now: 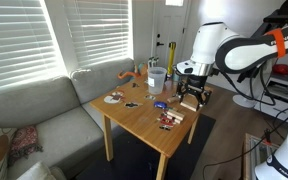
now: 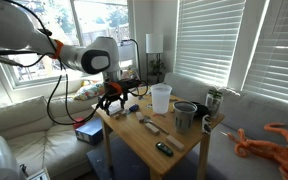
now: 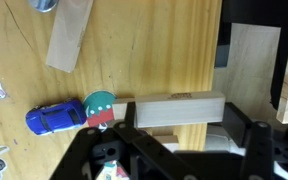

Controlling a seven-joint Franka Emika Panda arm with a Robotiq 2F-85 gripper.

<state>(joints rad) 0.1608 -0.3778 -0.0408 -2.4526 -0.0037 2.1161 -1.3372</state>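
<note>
In the wrist view my gripper (image 3: 182, 120) is shut on a pale wooden block (image 3: 174, 106), which lies crosswise between the two black fingers, just above the wooden table (image 3: 164, 40). Left of the block lie a blue toy car (image 3: 54, 118) and a teal and red toy (image 3: 101, 108). A flat wooden plank (image 3: 69, 35) lies farther away on the tabletop. In both exterior views the gripper (image 1: 191, 97) (image 2: 112, 100) hangs low over a corner of the table (image 1: 144, 118), pointing down.
A clear cup (image 1: 155, 80) (image 2: 161, 98), a metal cup (image 2: 185, 115) and small items (image 1: 168, 122) share the table. A grey sofa (image 1: 34, 110) with an orange octopus toy on it stands beside it. The table's edge (image 3: 222, 60) runs close to the gripper.
</note>
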